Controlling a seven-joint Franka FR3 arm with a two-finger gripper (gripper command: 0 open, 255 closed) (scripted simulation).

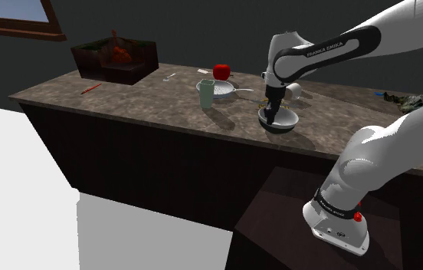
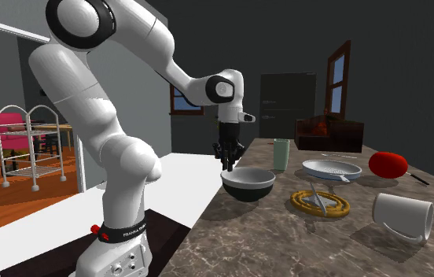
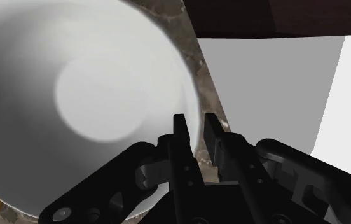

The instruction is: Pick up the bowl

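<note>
your gripper [image 3: 196, 121] is down at the bowl [image 3: 91, 95]. the fingers [image 3: 180, 137] are drawn narrow with the rim in the slot between them, one finger inside the white wall and the other outside. they look pinched onto that rim. that is the sensible hold: the bowl is too broad to span, and the thin lip is the part that fits.

in the shoulder view the bowl [image 1: 281, 123] sits on the worktop [image 1: 126, 111] under the gripper [image 1: 271, 115], which takes the rim at about the bowl's 9 o'clock. the base looks seated on the stone, so i judge the lift not yet begun.

mind the edge. in the second exterior view the bowl [image 2: 248, 183] stands just beside the worktop's [image 2: 286, 244] rim at its 9 o'clock, the same side as the gripper [image 2: 228, 167]. your arm reaches in over that edge.

the neighbours all lie on the other side:
- a yellow trivet [image 2: 319, 202] is near at 4 o'clock.
- a white mug [image 2: 402, 215] lies on its side beyond the trivet.
- a white pan [image 2: 332, 168] is at 2 o'clock, with a red apple [image 2: 388, 164] behind it.
- a green cup [image 2: 281, 154] is at 1 o'clock.

none of them touches the bowl.

straight up is open, so take that way. a hold on one side of the rim will likely let the far side sag, so rise slowly and do not swing toward the trivet.
</note>
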